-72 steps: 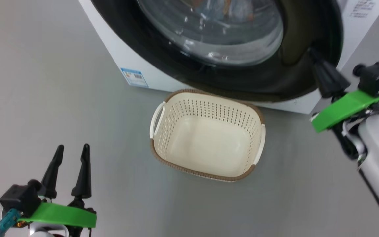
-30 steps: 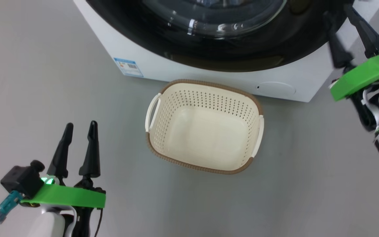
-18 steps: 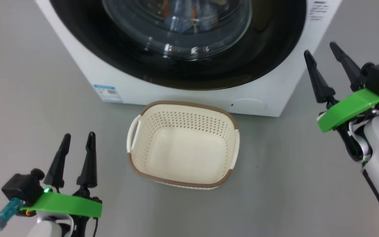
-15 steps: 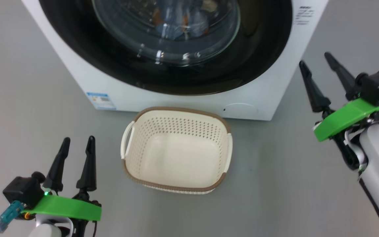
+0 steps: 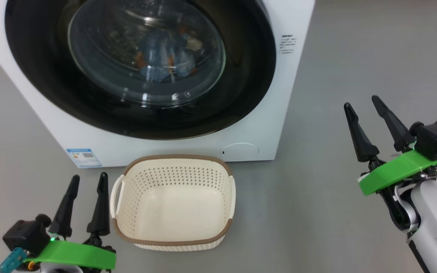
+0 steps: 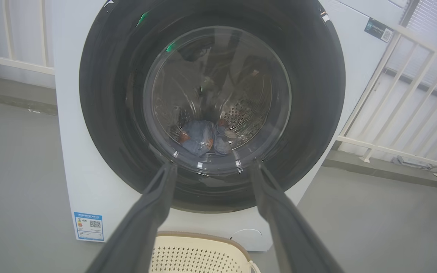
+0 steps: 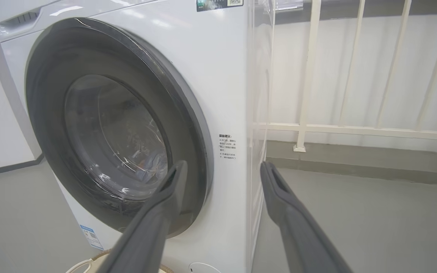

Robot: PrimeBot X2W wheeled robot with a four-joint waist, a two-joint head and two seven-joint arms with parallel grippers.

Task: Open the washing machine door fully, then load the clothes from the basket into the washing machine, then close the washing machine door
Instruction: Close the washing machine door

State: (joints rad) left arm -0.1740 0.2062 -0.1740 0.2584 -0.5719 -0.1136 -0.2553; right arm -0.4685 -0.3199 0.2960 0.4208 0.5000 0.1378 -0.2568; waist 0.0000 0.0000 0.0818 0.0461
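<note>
While the washing machine door (image 5: 247,94) sits shut flat against the front of the washing machine (image 5: 279,22), the clothes (image 5: 165,60) lie inside the washing machine, low in the steel drum (image 6: 243,110); you can see them through the door as a small blue heap with little orange bits. The basket (image 5: 173,158) stands on the grey floor (image 5: 355,49) right in front of the washing machine, just under the door, with one long side nearly touching the white front; its cream bottom shows bare. A blue label (image 5: 84,157) is stuck low on the front of the washing machine, near the corner on the robot's left.

The left gripper (image 5: 89,176) hangs in front of the washing machine, out from the corner with the label; its two dark fingers (image 5: 65,206) point up at the machine, and the jaws are spread apart with nothing between them. The right gripper (image 5: 361,101) hangs over the floor off the other front corner of the washing machine, well apart from it; its jaws are spread wide too, and they pinch nothing. From the right wrist, a white railing (image 7: 309,76) stands past the side of the washing machine.
</note>
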